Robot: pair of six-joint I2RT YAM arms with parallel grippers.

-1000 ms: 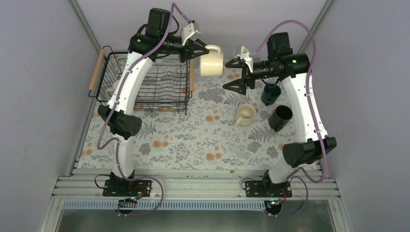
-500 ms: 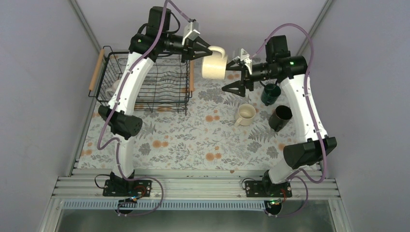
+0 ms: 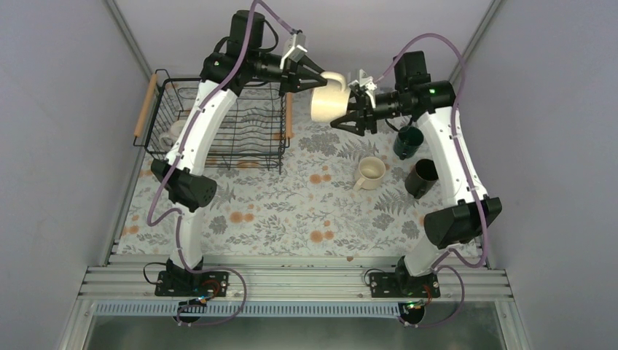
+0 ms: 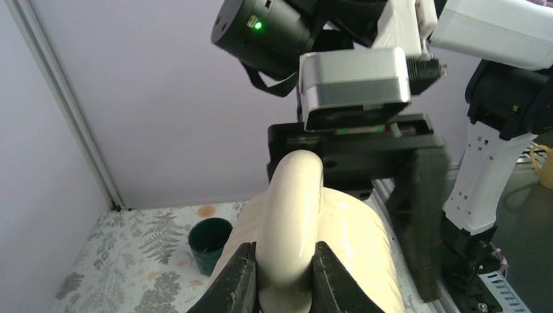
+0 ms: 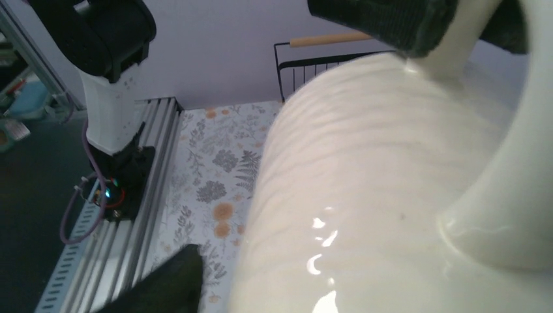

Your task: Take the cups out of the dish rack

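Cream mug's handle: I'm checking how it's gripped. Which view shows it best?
Left wrist: the handle fills the centre, pinched between the left pincer's fingers. Top external shows it tiny, at the cream mug's edge. Right wrist shows only a blurred stretch at the right edge, beside the mug's body.

Soft, even light, barely a shadow on the table (image 3: 291, 211).
Glare spots streak the cream mug (image 5: 365, 195), looming blurred in the right wrist view; the left wrist view shows its handle (image 4: 290, 222) sharp, the background softer.
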